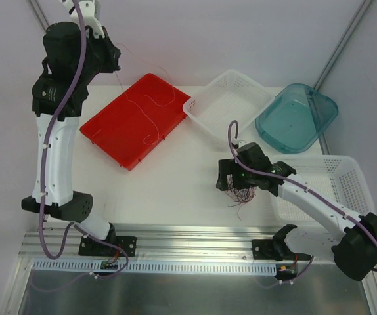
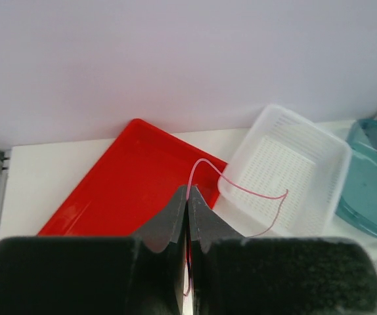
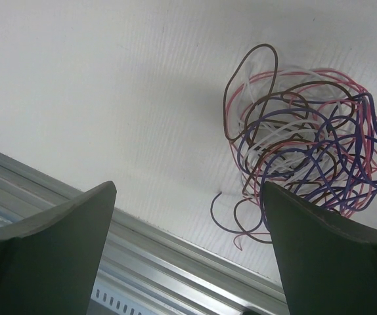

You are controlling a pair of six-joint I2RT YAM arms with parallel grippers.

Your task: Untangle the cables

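A tangle of thin cables point(image 3: 307, 131), purple, pink, brown and whitish, lies on the white table near its front edge. In the top view the tangle point(image 1: 241, 195) sits right under my right gripper point(image 1: 236, 182). The right gripper point(image 3: 188, 187) is open and empty, and the tangle lies by its right finger. My left gripper point(image 2: 188, 191) is shut on one thin pink cable point(image 2: 254, 191), which loops out past the fingertips. In the top view the left gripper point(image 1: 113, 64) is raised above the far-left corner of the red tray point(image 1: 119, 128). The tray is empty.
A white mesh basket point(image 1: 228, 105) stands behind the middle and a teal bowl point(image 1: 297, 118) to its right. A larger white basket point(image 1: 333, 184) stands at the right. The metal rail point(image 3: 175, 262) runs along the table's front edge.
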